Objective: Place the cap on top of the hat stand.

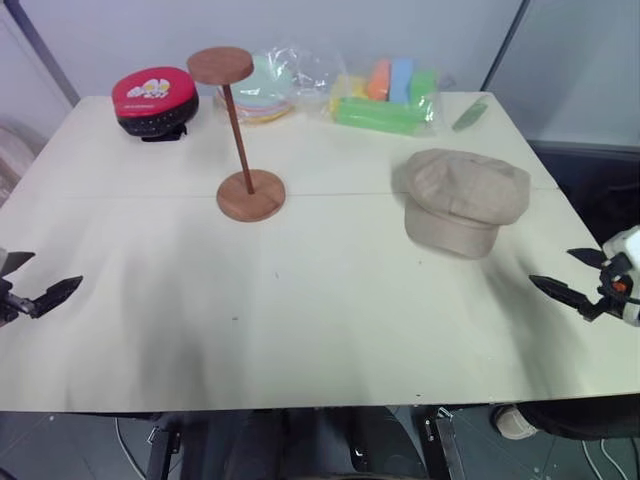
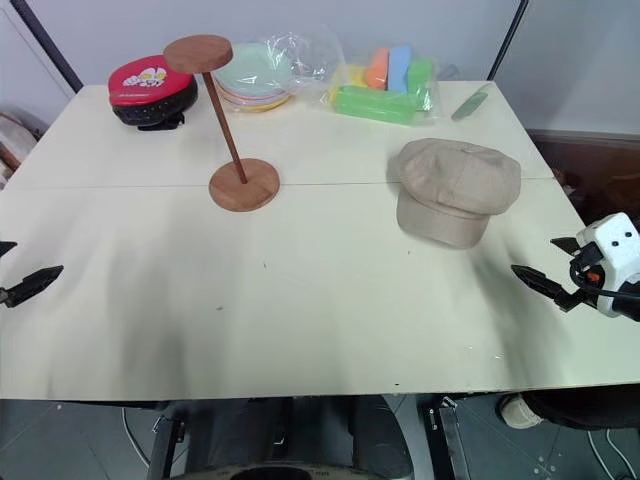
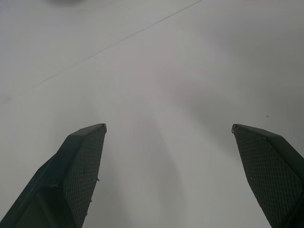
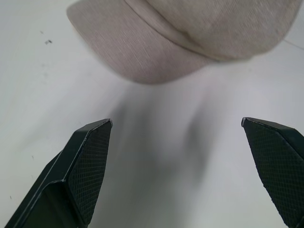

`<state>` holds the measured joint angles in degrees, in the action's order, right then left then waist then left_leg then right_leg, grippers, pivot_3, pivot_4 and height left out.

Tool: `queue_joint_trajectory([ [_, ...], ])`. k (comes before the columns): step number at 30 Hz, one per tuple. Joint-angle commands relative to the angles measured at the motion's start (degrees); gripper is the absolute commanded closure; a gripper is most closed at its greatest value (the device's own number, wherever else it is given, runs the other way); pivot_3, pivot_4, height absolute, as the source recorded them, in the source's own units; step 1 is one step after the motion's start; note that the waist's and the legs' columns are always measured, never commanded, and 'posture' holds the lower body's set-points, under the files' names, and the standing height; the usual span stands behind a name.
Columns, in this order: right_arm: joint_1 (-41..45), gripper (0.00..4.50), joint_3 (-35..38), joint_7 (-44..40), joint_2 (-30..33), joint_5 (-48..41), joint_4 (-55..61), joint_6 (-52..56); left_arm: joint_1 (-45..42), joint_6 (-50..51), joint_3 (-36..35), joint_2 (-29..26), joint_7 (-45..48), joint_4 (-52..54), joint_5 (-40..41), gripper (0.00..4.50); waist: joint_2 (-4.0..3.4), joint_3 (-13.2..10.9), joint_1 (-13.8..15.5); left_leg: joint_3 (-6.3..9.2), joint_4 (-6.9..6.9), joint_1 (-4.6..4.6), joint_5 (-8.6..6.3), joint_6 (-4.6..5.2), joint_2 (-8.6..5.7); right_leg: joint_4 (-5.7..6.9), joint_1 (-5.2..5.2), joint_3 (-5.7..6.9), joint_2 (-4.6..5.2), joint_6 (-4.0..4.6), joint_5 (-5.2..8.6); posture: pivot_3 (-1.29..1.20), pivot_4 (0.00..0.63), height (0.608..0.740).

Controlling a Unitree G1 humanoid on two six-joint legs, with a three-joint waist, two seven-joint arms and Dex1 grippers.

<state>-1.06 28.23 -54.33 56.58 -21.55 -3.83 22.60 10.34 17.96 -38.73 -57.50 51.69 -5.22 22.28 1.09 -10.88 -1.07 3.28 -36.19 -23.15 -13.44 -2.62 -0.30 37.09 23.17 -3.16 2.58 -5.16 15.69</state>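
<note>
The soft beige-tan fabric cap (image 1: 465, 199), puffy-crowned with faint plaid lines and a short brim, lies flat on the pale cream table (image 1: 320, 310) in the right-centre of the left eye view, its brim turned toward the near edge. The reddish-brown hat stand (image 1: 240, 130), a thin rod between a round base disc and a smaller top disc, stands upright in the upper centre-left, well apart from the cap and with its top bare.

The right gripper (image 1: 575, 275) hovers at the right edge of the frame, lower than the cap and apart from it, its two black fingers spread wide and holding nothing. In the right wrist view the cap's brim (image 4: 142, 52) sits ahead of the gap between the textured pads (image 4: 88, 166), with bare table between them.

The left gripper (image 1: 30, 282) hangs at the left edge, fingers likewise released and empty, well apart from both cap and stand.

At the far edge sit a red-topped black round case (image 1: 153, 100) and clear bags of coloured items (image 1: 385, 95).
</note>
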Motion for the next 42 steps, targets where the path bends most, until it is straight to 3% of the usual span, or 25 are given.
queue_joint_trajectory([
  [1,0.8,0.00,0.9,0.3,0.4,0.1,0.1,-1.0,0.4,-0.9,-1.6,-0.4,0.0,1.5,-0.9,0.05,0.00,0.0,0.1,0.00,0.00,0.00,0.00,0.00,0.00,0.00,0.00,0.00,0.00,0.00,0.00,0.00,0.150,0.740],
  [9,2.5,0.00,1.7,4.9,-0.4,1.1,1.8,-0.3,-3.6,3.8,-0.2,-0.3,1.9,3.6,3.4,0.05,0.00,0.0,0.1,0.01,-0.01,-0.01,0.00,0.00,-0.01,0.01,0.00,0.01,-0.02,-0.01,0.00,0.00,0.150,0.740],
  [16,-0.4,0.00,-1.9,8.3,2.2,6.5,18.8,2.4,-11.8,16.7,7.4,-1.6,6.1,18.0,15.0,0.05,-0.02,0.0,0.2,0.04,-0.03,-0.05,0.00,0.00,-0.01,0.05,0.02,0.02,-0.02,-0.15,-0.08,0.00,0.150,0.740],
  [19,1.2,0.00,-7.5,15.1,0.7,12.2,27.5,5.2,-17.6,20.3,13.9,-1.6,7.5,23.2,19.1,0.05,-0.02,0.0,0.0,0.04,-0.03,-0.03,0.00,0.00,0.00,0.09,0.03,0.02,-0.05,-0.20,-0.11,0.00,0.150,0.740],
  [23,2.4,0.00,-19.6,26.2,-1.1,28.7,30.6,3.0,-24.5,22.0,21.8,-0.9,9.6,26.8,20.8,0.05,-0.02,0.0,0.0,0.04,-0.03,-0.05,0.01,-0.01,-0.01,0.09,0.06,0.01,-0.08,-0.21,-0.11,0.00,0.150,0.740],
  [30,6.3,0.00,-34.7,35.6,-9.2,44.9,25.2,4.2,-35.1,23.1,30.6,3.0,9.9,26.0,20.9,0.05,0.01,0.0,0.1,0.04,-0.08,-0.15,0.01,-0.01,-0.18,0.12,0.15,0.01,-0.08,-0.22,-0.12,0.00,0.150,0.740],
  [42,21.3,0.00,-39.9,45.2,-19.1,50.5,-3.3,-5.4,-41.8,22.9,33.9,7.8,8.1,23.7,19.3,0.05,0.04,0.0,-0.2,0.08,-0.14,-0.10,0.02,-0.01,-0.20,0.19,0.09,0.03,-0.13,-0.26,-0.15,0.00,0.150,0.740],
])
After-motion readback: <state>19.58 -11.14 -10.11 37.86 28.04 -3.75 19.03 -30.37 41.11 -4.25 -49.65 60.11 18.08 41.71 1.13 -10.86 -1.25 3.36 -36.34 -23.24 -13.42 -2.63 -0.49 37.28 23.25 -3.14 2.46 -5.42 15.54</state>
